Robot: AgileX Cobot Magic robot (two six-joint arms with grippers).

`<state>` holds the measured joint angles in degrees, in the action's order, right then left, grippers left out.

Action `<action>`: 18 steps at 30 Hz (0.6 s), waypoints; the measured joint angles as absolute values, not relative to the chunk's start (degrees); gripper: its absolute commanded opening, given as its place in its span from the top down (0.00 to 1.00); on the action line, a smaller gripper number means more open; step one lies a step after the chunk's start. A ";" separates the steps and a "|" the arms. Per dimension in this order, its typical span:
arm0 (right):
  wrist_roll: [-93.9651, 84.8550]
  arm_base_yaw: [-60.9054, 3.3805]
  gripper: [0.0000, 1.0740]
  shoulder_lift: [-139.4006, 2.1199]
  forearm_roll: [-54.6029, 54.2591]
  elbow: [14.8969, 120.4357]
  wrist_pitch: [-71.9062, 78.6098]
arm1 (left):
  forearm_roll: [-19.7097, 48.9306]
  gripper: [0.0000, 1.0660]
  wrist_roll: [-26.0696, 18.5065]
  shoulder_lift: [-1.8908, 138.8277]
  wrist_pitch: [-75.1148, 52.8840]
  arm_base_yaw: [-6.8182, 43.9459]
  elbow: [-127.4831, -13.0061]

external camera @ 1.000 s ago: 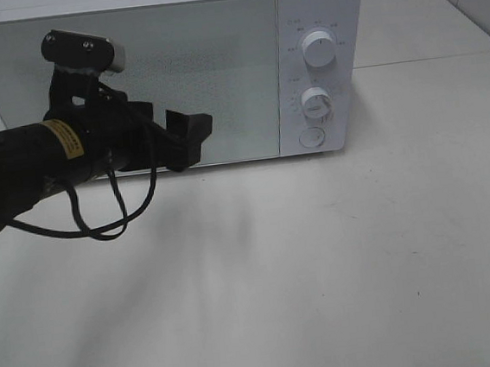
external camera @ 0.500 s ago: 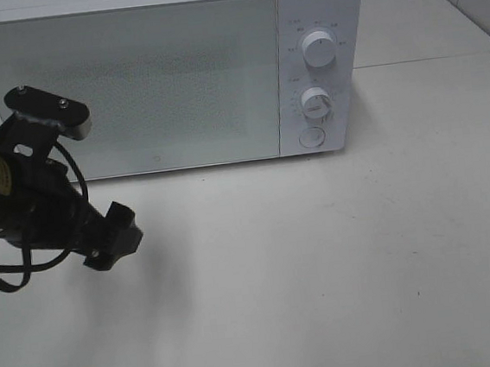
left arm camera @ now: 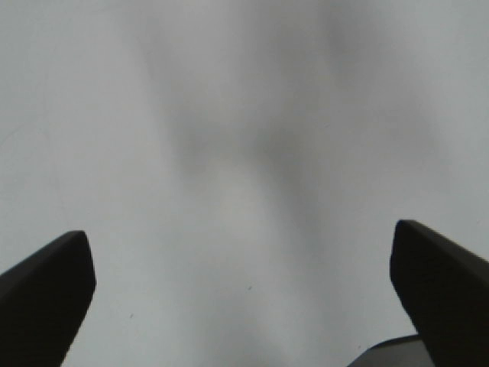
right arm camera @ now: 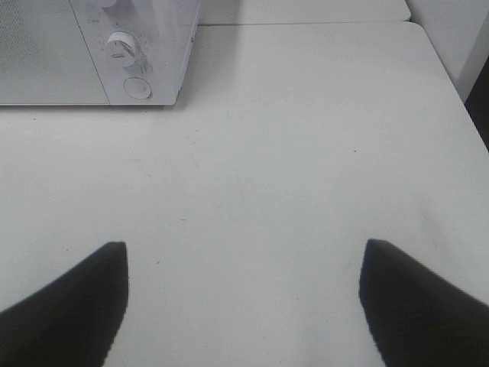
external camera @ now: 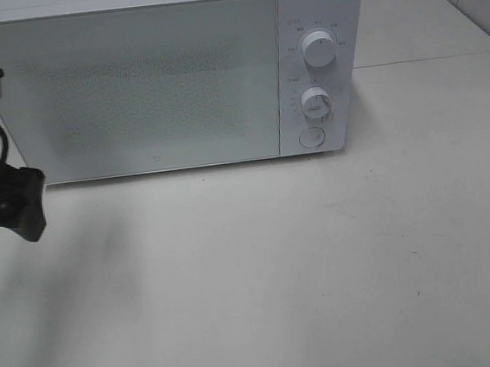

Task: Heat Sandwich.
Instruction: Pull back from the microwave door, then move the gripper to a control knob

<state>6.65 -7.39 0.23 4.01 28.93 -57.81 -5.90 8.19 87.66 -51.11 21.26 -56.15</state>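
The sandwich is out of view in every frame. A white microwave point(external camera: 165, 74) stands at the back of the table with its door shut; its knobs and button also show in the right wrist view point(right arm camera: 126, 53). My left gripper point(external camera: 23, 205) hangs at the far left edge above the table, in front of the microwave's left end. In the left wrist view point(left arm camera: 243, 290) its fingers are spread wide over bare table with nothing between them. My right gripper point(right arm camera: 243, 306) is open and empty above the table, right of the microwave; it does not show in the high view.
The microwave panel has two round knobs point(external camera: 319, 48) and a round button point(external camera: 311, 137). The white table point(external camera: 305, 264) stretches in front of it. A second table surface lies behind at the right point(external camera: 420, 19).
My left arm has drawn back from in front of the microwave door to the far left edge of the view, dropping lower on the way. The microwave door stays shut.
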 measured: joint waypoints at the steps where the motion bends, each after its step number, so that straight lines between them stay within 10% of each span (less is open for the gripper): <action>1: 6.65 -7.39 0.30 0.23 4.01 28.93 -57.81 | -5.67 0.07 7.62 87.66 -52.71 19.77 -56.72; 18: 6.65 -7.39 0.30 0.23 4.01 28.93 -57.81 | -2.35 0.07 9.28 85.66 -69.33 8.65 -57.30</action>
<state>6.65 -7.39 0.23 4.01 28.93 -57.81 -2.35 9.28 85.66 -69.33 8.65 -57.30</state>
